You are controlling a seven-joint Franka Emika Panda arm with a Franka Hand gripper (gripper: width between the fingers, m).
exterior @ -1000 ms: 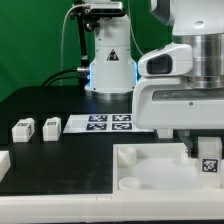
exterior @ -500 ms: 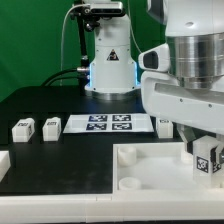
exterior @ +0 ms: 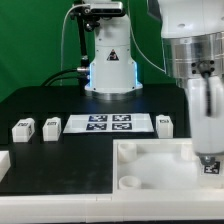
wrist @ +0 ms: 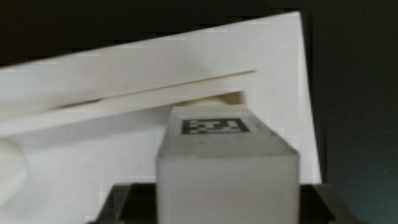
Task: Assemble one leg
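My gripper (exterior: pixel 208 158) is shut on one leg (exterior: pixel 210 166), a small white block with a black-and-white tag, and holds it upright over the near right corner of the large white tray-like part (exterior: pixel 150 160). In the wrist view the leg (wrist: pixel 222 160) fills the gap between the dark fingers (wrist: pixel 135 205) of my gripper (wrist: pixel 222 208), tag facing up, with the tray part (wrist: pixel 125 90) below it. Whether the leg touches the tray I cannot tell. Three more legs lie on the black table: two at the exterior view's left (exterior: pixel 22 128) (exterior: pixel 50 126), one behind the tray (exterior: pixel 165 122).
The marker board (exterior: pixel 110 123) lies flat on the table behind the tray part. The robot base (exterior: pixel 108 60) stands at the back centre. A white piece (exterior: pixel 4 160) shows at the left edge. The tray has a round socket (exterior: pixel 128 183) at its near left corner.
The arm has turned the gripper about its vertical axis, and the gripper has turned the leg with it at the tray's near right corner.
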